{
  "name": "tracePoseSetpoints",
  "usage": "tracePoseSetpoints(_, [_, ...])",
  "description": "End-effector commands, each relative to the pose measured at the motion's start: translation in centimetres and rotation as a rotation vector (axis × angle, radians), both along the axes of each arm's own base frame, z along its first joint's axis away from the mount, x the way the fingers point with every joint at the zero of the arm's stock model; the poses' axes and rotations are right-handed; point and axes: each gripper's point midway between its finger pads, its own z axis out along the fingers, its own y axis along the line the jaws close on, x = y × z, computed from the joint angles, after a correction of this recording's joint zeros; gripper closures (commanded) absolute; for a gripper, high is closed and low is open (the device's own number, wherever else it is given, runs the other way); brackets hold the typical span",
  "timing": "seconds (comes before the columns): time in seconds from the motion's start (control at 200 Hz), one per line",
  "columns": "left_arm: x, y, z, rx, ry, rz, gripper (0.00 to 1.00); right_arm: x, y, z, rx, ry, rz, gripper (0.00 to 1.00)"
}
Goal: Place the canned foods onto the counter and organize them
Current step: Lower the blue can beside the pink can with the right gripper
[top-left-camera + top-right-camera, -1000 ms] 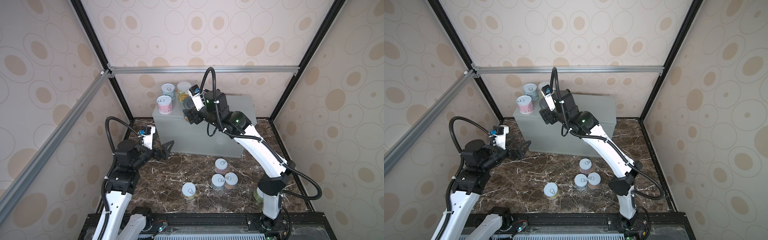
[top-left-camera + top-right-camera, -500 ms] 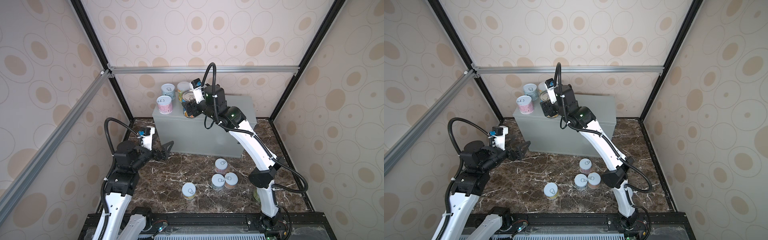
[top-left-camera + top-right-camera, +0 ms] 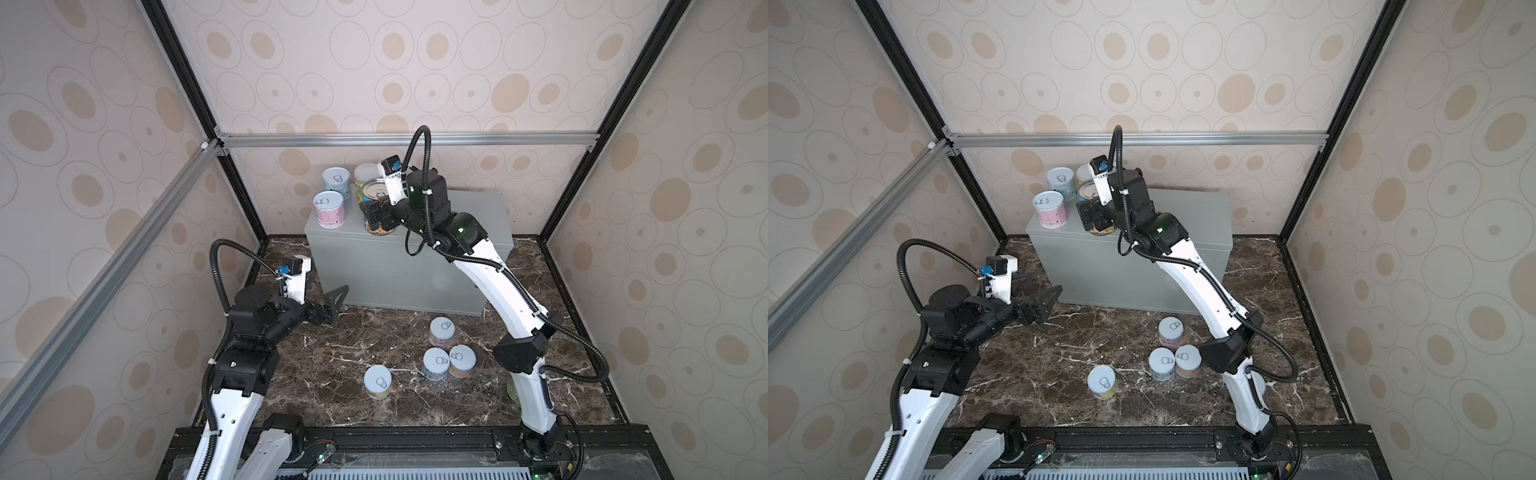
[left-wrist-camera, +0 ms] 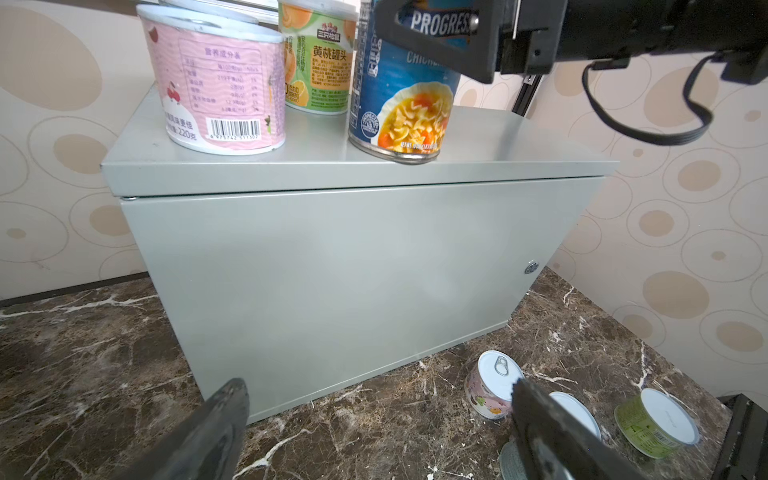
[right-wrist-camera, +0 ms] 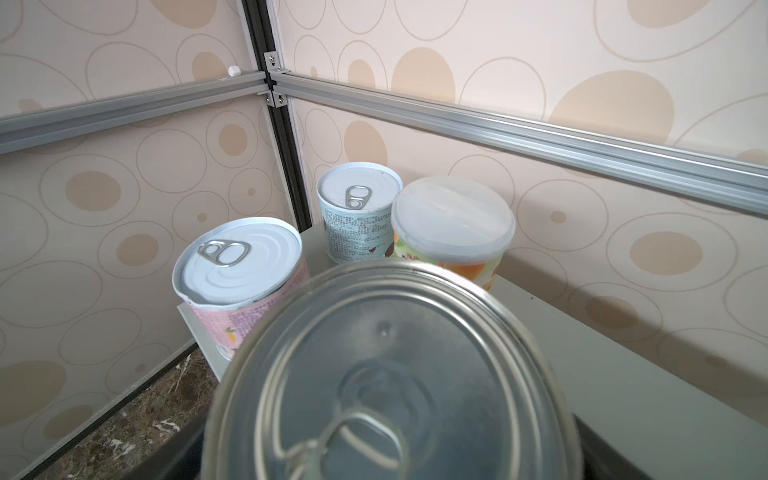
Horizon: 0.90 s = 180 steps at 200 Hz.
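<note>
Soft, even, bright light; the nearest soup can looks blurred.

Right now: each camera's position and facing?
Top views: high above the bases, looking down on both arms, right gripper at the soup can on the grey box, floor cans.
Left wrist: low, facing the box front; open left gripper frames it.
Right wrist: above the box, looking down over the soup can lid; gripper barely visible.
Shared: both wrist views show the pink can.
</note>
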Motion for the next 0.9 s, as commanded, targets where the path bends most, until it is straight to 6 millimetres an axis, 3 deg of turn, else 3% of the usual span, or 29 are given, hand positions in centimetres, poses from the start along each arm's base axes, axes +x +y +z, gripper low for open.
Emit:
tracePoseSetpoints(0.0, [-0.4,-0.2,1.1,0.017,-0.051,-0.017,0.02,0.2,-0.2,1.0,0.017,-0.026,-0.003,0.02])
tracePoseSetpoints(0.465, [-0.3,-0.4,0.9,0.013,-0.049,-0.024,0.02,-1.4,-1.8,-0.6,-0.03,-0.013,-0.002,0.0])
tracePoseSetpoints(0.505, [-0.3,-0.4,0.9,0.012,-0.047,-0.024,0.02,-1.2,-1.8,-1.8,-0.05,0.002,-0.007,0.01])
tracePoseSetpoints(0.895, [-0.1,-0.4,1.0,0.018,-0.049,-0.021,0.02,0.0,-0.6,-3.0,-0.043,0.011,0.014,0.23])
